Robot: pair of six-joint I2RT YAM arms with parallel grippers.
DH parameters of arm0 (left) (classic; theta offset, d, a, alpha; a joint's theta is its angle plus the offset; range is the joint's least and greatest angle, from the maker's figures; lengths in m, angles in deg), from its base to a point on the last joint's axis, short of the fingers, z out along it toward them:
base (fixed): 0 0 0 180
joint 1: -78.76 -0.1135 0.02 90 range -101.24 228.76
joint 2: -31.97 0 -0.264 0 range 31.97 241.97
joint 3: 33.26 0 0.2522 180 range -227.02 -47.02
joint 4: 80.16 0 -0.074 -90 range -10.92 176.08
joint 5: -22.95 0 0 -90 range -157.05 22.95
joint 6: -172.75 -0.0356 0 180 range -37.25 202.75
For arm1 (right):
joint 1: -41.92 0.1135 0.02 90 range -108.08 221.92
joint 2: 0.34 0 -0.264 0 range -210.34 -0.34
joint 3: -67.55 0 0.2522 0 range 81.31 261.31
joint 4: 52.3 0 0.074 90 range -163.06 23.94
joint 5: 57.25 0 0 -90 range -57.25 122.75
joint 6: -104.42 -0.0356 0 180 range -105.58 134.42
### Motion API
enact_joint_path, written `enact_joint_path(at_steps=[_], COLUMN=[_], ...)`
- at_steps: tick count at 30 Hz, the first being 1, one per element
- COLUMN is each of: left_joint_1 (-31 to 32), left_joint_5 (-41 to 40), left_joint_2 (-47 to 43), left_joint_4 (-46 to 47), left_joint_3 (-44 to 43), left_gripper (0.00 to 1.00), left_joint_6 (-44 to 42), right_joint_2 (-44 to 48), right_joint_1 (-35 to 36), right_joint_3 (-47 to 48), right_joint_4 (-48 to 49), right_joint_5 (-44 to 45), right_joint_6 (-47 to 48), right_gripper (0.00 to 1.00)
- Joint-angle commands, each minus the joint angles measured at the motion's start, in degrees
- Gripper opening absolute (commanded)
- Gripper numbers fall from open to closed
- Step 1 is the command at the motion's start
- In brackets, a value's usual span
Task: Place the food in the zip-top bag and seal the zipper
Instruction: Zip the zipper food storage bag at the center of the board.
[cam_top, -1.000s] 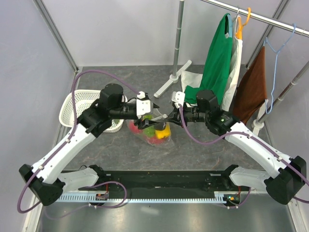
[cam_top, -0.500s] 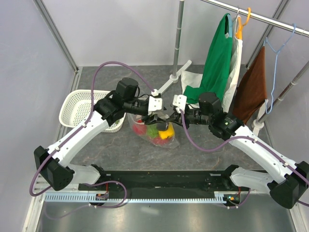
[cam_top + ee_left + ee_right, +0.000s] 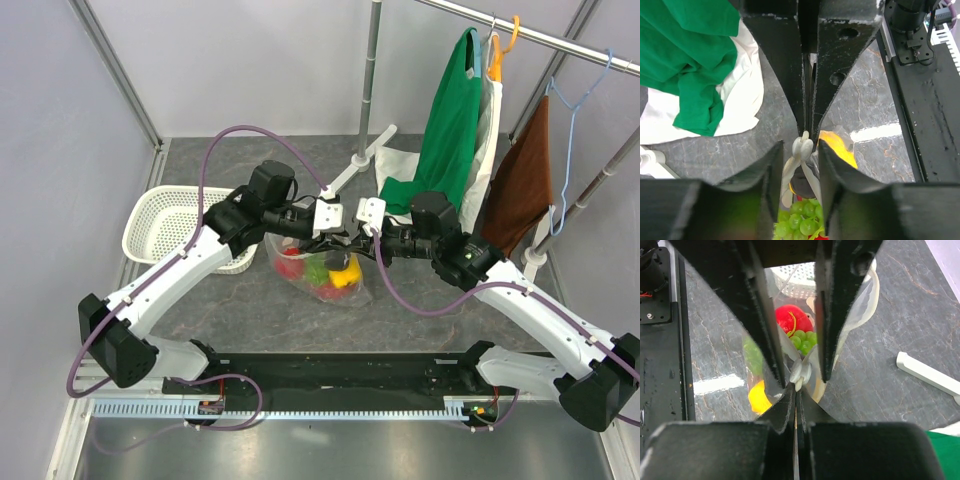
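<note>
Right gripper point(image 3: 795, 390) is clamping the zip-top bag's point(image 3: 347, 293) zipper point(image 3: 789, 177) at frame centre; left gripper point(image 3: 800, 146), fingers apart, is straddling its white slider tab point(image 3: 800, 372).

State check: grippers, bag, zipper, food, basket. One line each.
left gripper: open, jaws either side of the zipper slider, not clamped.
right gripper: shut on the top edge of the zip-top bag.
zip-top bag: held up by its top edge.
zipper: cannot tell how far sealed.
food: red, green and yellow pieces inside the bag.
basket: upright.
</note>
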Motion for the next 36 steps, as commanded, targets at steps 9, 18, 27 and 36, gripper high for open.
enact_joint_path(at_steps=[9,18,27,36], left_joint_1=[-0.17,-4.65,-10.19,-18.62], left_joint_5=[-2.72,-3.97,-5.11,-6.07], left_joint_2=[-1.31,-1.67,-1.93,-2.11], left_joint_4=[-2.54,-5.62,-9.92,-13.79], left_joint_3=[0.91,1.18,0.56,0.38], left_gripper=[0.13,0.11,0.11,0.11], left_joint_6=[-5.09,-8.17,-13.36,-19.77], right_joint_2=[3.13,4.1,5.33,6.64], right_joint_1=[0.35,0.35,0.35,0.26], right_joint_3=[-1.09,-2.23,-3.29,-4.17], right_joint_4=[4.05,4.14,3.96,3.87], right_joint_5=[1.49,1.93,2.64,3.95], right_joint_6=[1.21,1.73,2.26,2.61], right_gripper=[0.0,0.0,0.0,0.0])
